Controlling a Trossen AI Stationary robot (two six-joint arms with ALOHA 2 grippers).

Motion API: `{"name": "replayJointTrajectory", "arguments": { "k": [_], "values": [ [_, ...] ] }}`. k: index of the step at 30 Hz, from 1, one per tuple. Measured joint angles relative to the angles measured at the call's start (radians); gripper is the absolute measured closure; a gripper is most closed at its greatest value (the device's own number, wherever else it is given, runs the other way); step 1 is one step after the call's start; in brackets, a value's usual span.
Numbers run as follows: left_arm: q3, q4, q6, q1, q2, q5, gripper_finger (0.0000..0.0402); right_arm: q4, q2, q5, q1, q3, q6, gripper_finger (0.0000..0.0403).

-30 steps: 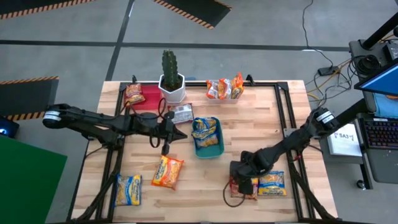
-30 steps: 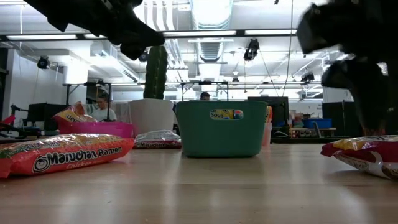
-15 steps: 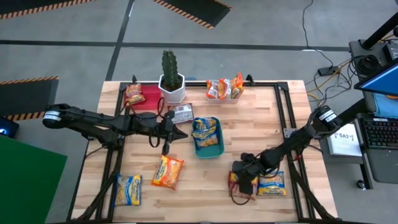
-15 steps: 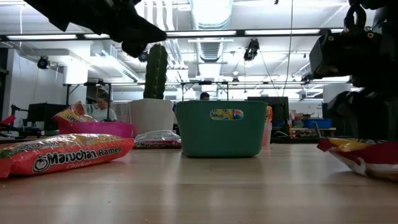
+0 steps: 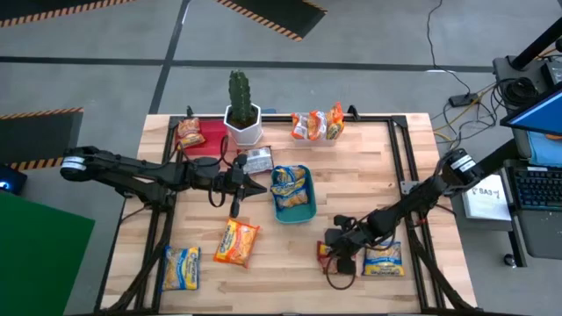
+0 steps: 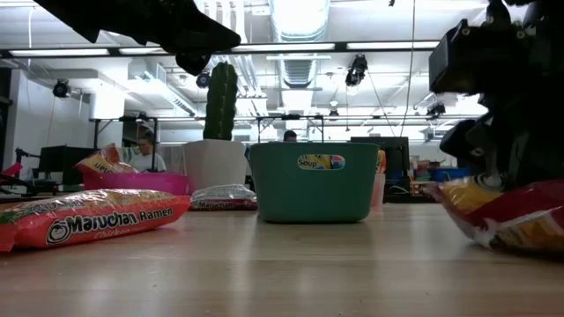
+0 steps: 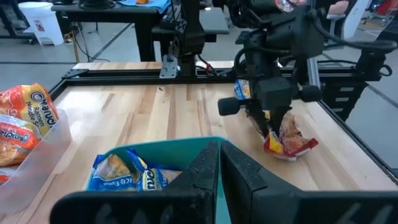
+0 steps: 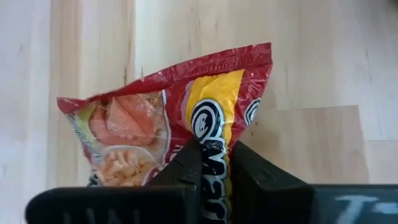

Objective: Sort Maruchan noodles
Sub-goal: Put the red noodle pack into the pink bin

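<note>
My right gripper [image 5: 336, 247] is shut on an orange-red Maruchan noodle packet [image 8: 180, 106] near the table's front right. Beside it lies a yellow-blue packet [image 5: 384, 260]. My left gripper [image 5: 237, 188] hangs shut and empty above the table, just left of the green tray [image 5: 279, 209], which holds yellow-blue packets [image 7: 124, 174]. Loose on the table lie an orange packet [image 5: 237, 242], a yellow-blue one [image 5: 180, 268] and a white-red one [image 5: 256, 160]. My right gripper pinches the orange-red packet between its two fingers, on the printed face [image 8: 214, 134] near its middle, with the wrapper bunched between them. The fingers come from above, pointing down. The packet sits tilted: its left end [image 6: 445, 192] is raised, and its lower part [image 6: 529, 242] is near the table.
A cactus in a white pot [image 5: 241, 112] stands at the far edge. Left of it is a pink tray [image 5: 209, 138] with one packet, right of it a clear tray [image 5: 316, 125] with orange packets. Bare wood lies between the green tray and the front edge.
My right gripper has shut on the orange-red packet and shifted slightly toward the table's left edge. The packet, which lay flat, is now crumpled at the fingers and tipped up at its left end.
</note>
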Motion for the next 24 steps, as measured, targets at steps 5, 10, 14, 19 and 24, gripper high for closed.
{"name": "replayJointTrajectory", "arguments": {
  "k": [5,10,14,19,24],
  "values": [
    [0.000,0.003,0.000,0.000,0.000,0.000,0.0402,0.008,-0.091,0.005,0.000,0.001,-0.015,0.0369],
    [0.000,0.008,-0.001,0.000,0.000,0.000,0.0402,0.034,-0.205,0.074,0.000,0.001,-0.065,0.0372],
    [0.000,0.007,-0.014,0.000,0.000,0.000,0.0402,0.099,-0.275,0.175,0.000,0.002,-0.180,0.0372],
    [0.000,0.022,-0.016,0.000,0.000,0.000,0.0402,0.296,-0.305,0.334,-0.002,0.003,-0.418,0.0377],
    [0.000,0.097,-0.016,0.000,0.000,0.001,0.0401,0.480,-0.284,0.532,-0.031,0.003,-0.656,0.0383]
  ]
}}
